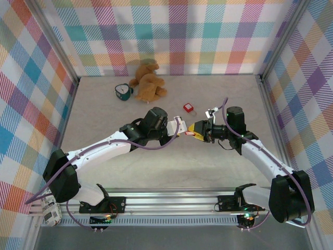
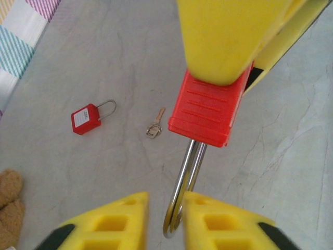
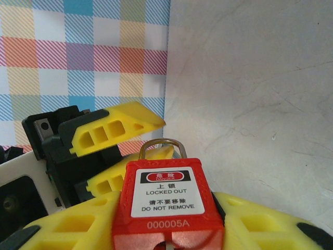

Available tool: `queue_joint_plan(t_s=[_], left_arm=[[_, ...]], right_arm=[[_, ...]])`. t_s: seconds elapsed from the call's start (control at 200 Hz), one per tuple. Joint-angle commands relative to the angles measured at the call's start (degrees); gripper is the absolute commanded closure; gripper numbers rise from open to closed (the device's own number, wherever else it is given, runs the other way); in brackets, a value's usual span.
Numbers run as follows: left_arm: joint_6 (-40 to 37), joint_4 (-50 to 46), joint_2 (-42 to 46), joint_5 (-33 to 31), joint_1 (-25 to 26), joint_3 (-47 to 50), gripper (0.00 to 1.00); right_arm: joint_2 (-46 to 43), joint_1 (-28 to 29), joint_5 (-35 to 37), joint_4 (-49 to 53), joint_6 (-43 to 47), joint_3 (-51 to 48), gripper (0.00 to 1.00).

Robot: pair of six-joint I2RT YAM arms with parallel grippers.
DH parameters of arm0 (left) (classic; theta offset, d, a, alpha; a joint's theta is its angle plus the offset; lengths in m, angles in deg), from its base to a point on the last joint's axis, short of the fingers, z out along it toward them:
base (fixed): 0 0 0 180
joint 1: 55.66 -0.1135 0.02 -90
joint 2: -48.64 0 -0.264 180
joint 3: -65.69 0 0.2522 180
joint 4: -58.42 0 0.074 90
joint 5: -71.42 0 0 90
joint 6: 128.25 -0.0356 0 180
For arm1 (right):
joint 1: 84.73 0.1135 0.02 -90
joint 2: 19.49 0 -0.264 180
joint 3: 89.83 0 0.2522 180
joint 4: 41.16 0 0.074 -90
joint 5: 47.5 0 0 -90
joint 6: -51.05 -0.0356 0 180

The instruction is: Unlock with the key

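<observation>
At the near edge of the table (image 1: pixel 234 88) the two arms rise from their bases and lean in toward each other, meeting over the middle. The right gripper (image 1: pixel 197 131) is clamped on the red body of the held padlock (image 2: pixel 205 112), its yellow fingers pressing either side, the white label reading "LOCKED OUT, DO NOT REMOVE" facing its wrist camera. The padlock's steel shackle (image 2: pixel 187 172) points across to the left gripper (image 2: pixel 165 197). That claw's two yellow fingers stand close together around the shackle loop. One finger looks to be against the wire, while a thin gap shows at the other, so the claw is narrowly apart rather than gripping.

Just past the held padlock, flat on the grey tabletop, lies the key (image 2: pixel 155 125), pale and small, with a little ring at one end. Nothing touches it. It sits between the held padlock and the second padlock (image 2: pixel 86 119), which lies on its side a little apart, shackle closed.

Farther back, a brown teddy bear (image 1: pixel 148 80) slumps near the rear wall with a small teal object (image 1: pixel 123 91) just beside it. Plaid walls (image 1: pixel 182 31) close in the back and sides.
</observation>
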Motion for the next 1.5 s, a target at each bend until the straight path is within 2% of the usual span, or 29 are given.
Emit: queue_joint_plan(t_s=[0.0,0.155,0.67,1.255,1.305,1.34,1.415,1.495], left_arm=[[-0.23,1.28,-0.14,0.39,-0.58,0.32,0.89],[-0.91,0.87,0.02,-0.15,-0.55,0.49,1.00],[-1.93,-0.81,3.72,-0.98,-3.93,2.66,1.00],[-3.11,-6.71,8.72,-4.00,-5.04,5.07,1.00],[-3.20,-7.01,9.09,-4.29,-5.03,4.99,0.96],[-3.31,-7.29,9.44,-4.52,-5.01,4.91,0.89],[-3.49,-7.86,10.02,-5.31,-5.00,4.26,0.64],[-3.51,-8.00,10.53,-5.35,-4.91,3.10,0.46]], right_arm=[[-1.38,-0.21,-1.84,-0.12,1.26,-0.21,0.56],[-1.39,-0.22,-1.56,-0.09,1.27,-0.20,0.57],[-1.01,-0.52,0.54,0.80,1.79,0.06,0.61],[0.51,-1.13,-1.64,-0.44,1.25,0.81,0.62],[0.72,-1.00,-1.73,-0.39,1.45,1.05,0.62],[0.92,-0.97,-1.73,-0.31,1.62,1.22,0.62],[1.20,-0.55,-1.62,0.26,2.11,1.61,0.62],[1.59,0.46,-1.29,1.25,3.04,2.34,0.62]])
